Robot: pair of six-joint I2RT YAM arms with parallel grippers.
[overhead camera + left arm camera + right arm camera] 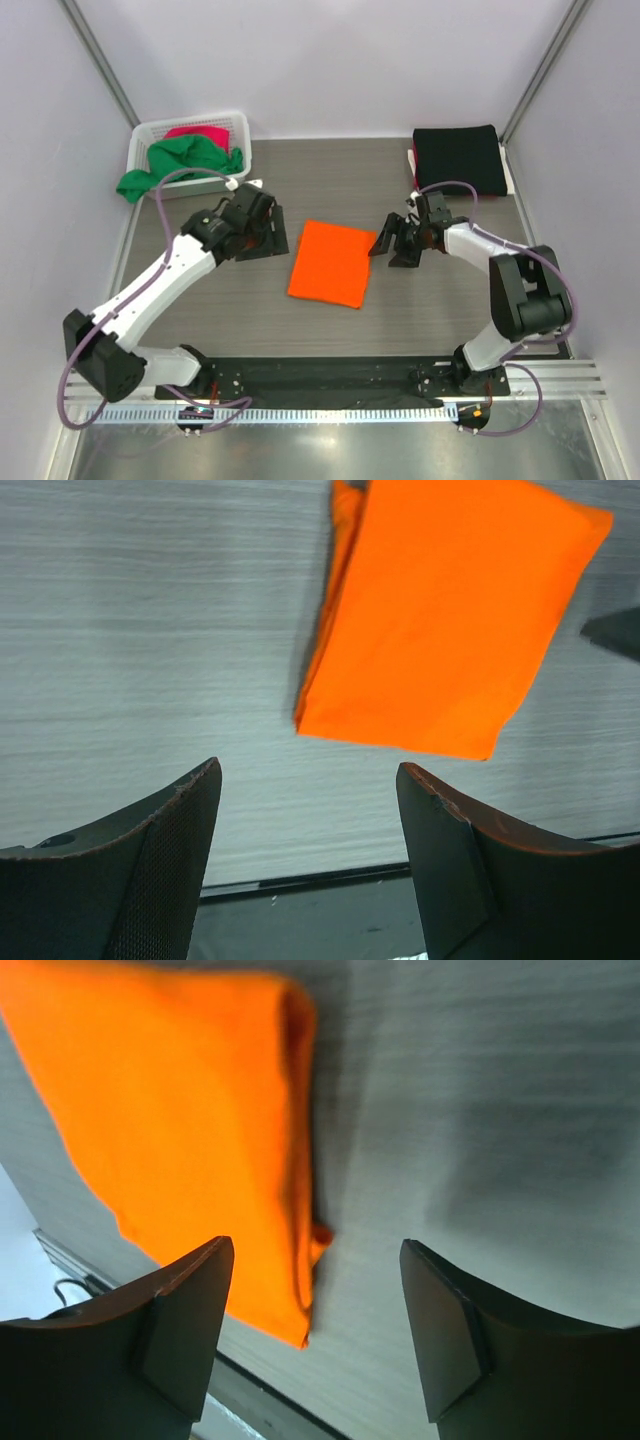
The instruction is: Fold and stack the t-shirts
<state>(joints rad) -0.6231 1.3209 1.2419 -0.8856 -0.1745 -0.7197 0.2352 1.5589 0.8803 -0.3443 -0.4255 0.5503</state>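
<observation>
Orange t-shirt lies folded into a compact rectangle at mid-tabletop, between the 2 arms and a little skewed. The right wrist view shows its layered edge lying flat.

Left gripper is raised well above the table, off to the left of the shirt, and right gripper just beside its right edge. Neither touches the cloth. In both wrist views the jaws stand well apart and hold nothing; only bare tabletop and the shirt's edge lie ahead of them.

Black t-shirt lies folded at the far right corner. Green t-shirt and pink t-shirt are bunched in the white basket at far left, with green spilling over the rim.

Step, as judged: the fold on the orange shirt looks finished and the cloth let go, so stacking comes next.

Next move calls for:
- 1 gripper, likely the right as it is nearer the black shirt, to close across all layers at the edge so the bundle does not fall open
- a low carry to the black shirt, set down square on top

2 basket shirts are not yet folded.
</observation>
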